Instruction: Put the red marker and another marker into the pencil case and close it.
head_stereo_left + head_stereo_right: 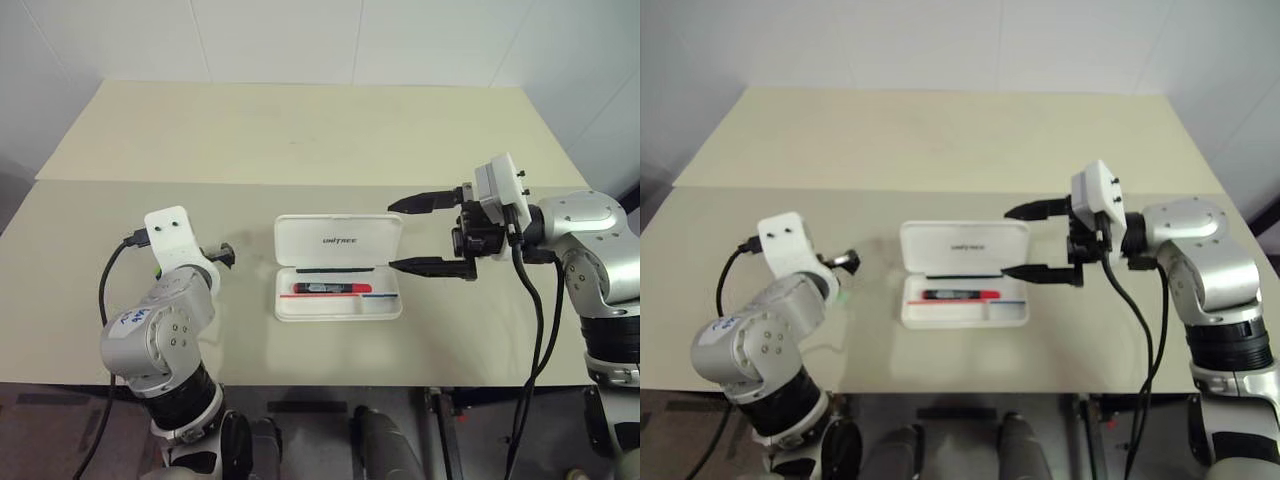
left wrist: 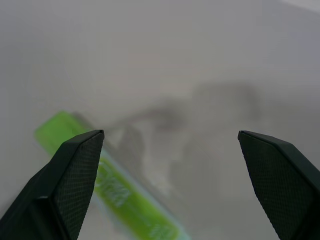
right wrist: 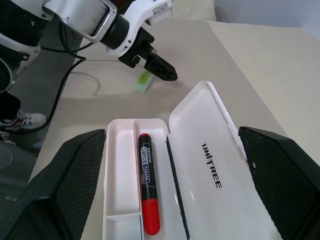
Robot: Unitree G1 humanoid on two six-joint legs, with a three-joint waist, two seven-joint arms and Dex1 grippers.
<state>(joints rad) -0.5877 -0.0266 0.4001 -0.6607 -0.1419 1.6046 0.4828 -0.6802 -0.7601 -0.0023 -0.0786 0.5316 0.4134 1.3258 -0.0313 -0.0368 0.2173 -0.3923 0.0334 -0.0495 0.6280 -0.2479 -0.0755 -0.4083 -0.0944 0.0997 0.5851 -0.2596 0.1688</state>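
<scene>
Left eye view: the white pencil case (image 1: pixel 338 267) lies open near the middle of the tabletop (image 1: pixel 300 130), its lid folded back flat with the lettering facing up. The red marker (image 1: pixel 332 289) lies lengthwise in the long compartment of the tray. The right end effector (image 1: pixel 420 235) hangs just beside the case's right end, fingers spread wide and holding nothing, one fingertip above the lid's corner and the other by the tray's edge. The left end effector (image 2: pixel 170 145) is off to the left of the case, also spread wide and empty. In the left wrist view the green highlighter (image 2: pixel 115 187) lies on the tabletop beneath it, passing under one finger (image 2: pixel 75 170).
</scene>
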